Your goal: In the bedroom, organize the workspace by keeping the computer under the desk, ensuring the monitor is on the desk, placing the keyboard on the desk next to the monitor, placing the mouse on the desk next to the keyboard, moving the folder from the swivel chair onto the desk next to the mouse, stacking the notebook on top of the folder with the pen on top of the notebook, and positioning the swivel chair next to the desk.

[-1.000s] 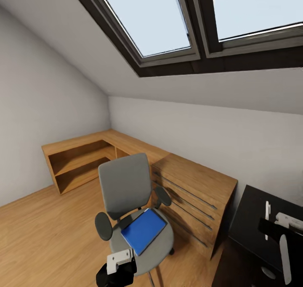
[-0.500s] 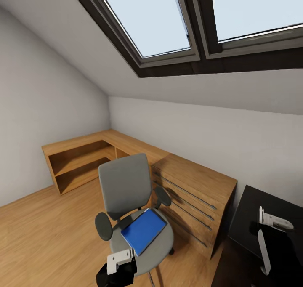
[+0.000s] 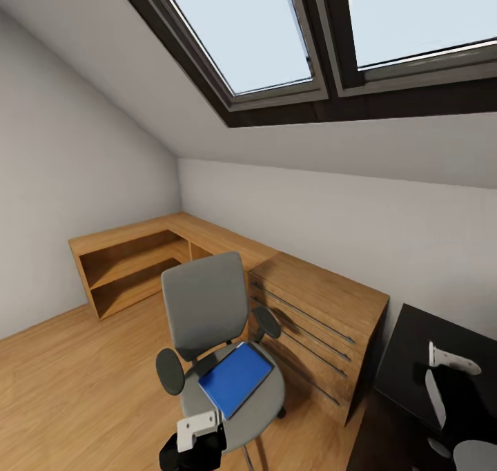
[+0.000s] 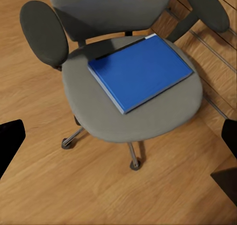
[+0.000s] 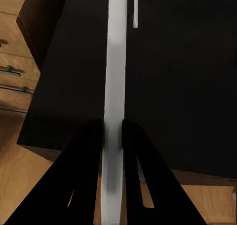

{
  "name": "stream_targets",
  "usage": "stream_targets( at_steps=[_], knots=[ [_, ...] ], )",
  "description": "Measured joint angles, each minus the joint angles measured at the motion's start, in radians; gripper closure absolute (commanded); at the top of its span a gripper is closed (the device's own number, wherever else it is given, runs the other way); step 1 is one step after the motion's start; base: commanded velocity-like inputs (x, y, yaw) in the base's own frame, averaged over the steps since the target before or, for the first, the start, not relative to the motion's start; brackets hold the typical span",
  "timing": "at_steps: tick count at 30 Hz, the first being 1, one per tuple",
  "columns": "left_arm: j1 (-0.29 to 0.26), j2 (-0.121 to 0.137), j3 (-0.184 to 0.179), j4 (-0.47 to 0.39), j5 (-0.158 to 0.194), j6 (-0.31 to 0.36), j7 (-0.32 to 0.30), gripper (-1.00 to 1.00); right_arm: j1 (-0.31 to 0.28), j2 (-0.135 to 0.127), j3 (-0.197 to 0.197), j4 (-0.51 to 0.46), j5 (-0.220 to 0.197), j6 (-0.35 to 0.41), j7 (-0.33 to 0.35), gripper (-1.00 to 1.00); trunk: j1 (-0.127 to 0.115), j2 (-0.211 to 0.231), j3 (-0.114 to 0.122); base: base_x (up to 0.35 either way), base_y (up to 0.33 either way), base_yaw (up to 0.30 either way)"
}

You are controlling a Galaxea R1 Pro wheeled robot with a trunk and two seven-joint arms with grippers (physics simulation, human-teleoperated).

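The swivel chair point(image 3: 207, 305) stands beside a wooden dresser, grey seat and back, black armrests. On its seat lies the flat blue folder point(image 3: 236, 376) point(image 4: 139, 71). My left gripper point(image 3: 200, 442) point(image 4: 121, 136) hangs open just in front of and above the seat, fingers wide apart. Over the black desk point(image 3: 411, 350) point(image 5: 187, 86), my right gripper point(image 3: 442, 388) point(image 5: 113, 131) is shut on a thin light grey slab seen edge-on, apparently the notebook point(image 5: 116, 62). A small white pen point(image 5: 135, 10) lies on the desk top beyond it.
The wooden dresser point(image 3: 324, 312) with long drawer handles fills the gap between chair and desk. A low wooden shelf unit point(image 3: 131, 264) runs along the far corner. Sloped skylights point(image 3: 276, 29) are overhead. Wooden floor point(image 3: 76, 381) lies open to the chair's left.
My right gripper has shifted and turned over the desk corner with the grey slab in it. The left gripper, chair and folder have stayed put.
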Motion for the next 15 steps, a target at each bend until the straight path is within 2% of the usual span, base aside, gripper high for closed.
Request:
stream_targets(
  at_steps=[2,3,7,9,12,15],
  knots=[
    [0.000,0.000,-0.003,0.002,0.000,0.000,0.000,-1.00,-0.036,-0.021,-0.002,0.077,-0.001,-0.039,0.000,1.00,0.000,0.000,0.000,0.000,0.000,0.000],
    [0.000,0.000,-0.013,0.009,0.000,0.000,0.000,-1.00,-0.066,-0.041,-0.003,0.159,-0.002,-0.069,0.000,1.00,0.000,0.000,0.000,0.000,0.000,0.000],
    [0.000,0.000,-0.020,0.012,0.000,-0.001,0.001,-1.00,-0.085,-0.054,-0.004,0.204,-0.003,-0.078,0.001,1.00,0.000,0.000,0.000,0.000,0.000,0.000],
    [0.000,0.000,-0.021,0.012,0.000,-0.001,0.001,-1.00,-0.105,-0.072,-0.006,0.255,-0.018,-0.079,0.002,1.00,0.000,0.000,0.000,0.000,0.000,0.000],
    [0.000,0.000,-0.023,0.012,0.000,-0.001,0.001,-1.00,-0.155,-0.115,-0.008,0.386,-0.061,-0.081,0.004,1.00,0.000,0.000,0.000,0.000,0.000,0.000],
    [0.000,0.000,-0.023,0.012,0.000,-0.001,0.001,-1.00,-0.190,-0.134,-0.007,0.451,-0.081,-0.101,0.006,1.00,0.000,0.000,0.000,0.000,0.000,0.000]
  ],
)
